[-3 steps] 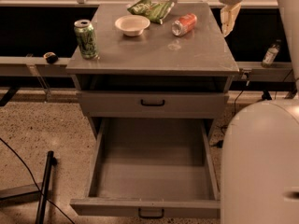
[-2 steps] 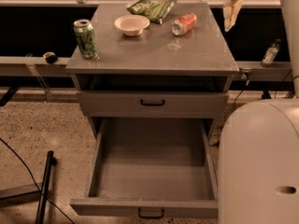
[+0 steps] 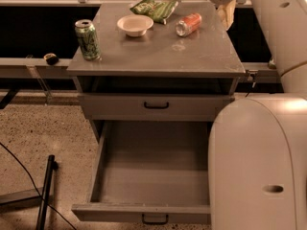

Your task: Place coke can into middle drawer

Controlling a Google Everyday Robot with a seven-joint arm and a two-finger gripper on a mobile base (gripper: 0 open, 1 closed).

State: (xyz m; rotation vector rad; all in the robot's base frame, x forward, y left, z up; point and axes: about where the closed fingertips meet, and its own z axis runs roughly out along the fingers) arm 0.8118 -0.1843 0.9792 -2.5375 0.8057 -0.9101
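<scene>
1. Nearing the coke can from its two o'clock, the gripper has shifted left since a second ago; it is fully open.
2. It lies sideways on the bench, ungrasped.
3. At six o'clock the middle drawer stands pulled out to receive it.

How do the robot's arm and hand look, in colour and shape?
The arm is made of bulky, rounded, cream-white shells with small dark oval slots and a thin seam ring. The hand, at the picture's top right, is a pale yellowish piece under a rounded grey wrist. No cables show.
</scene>
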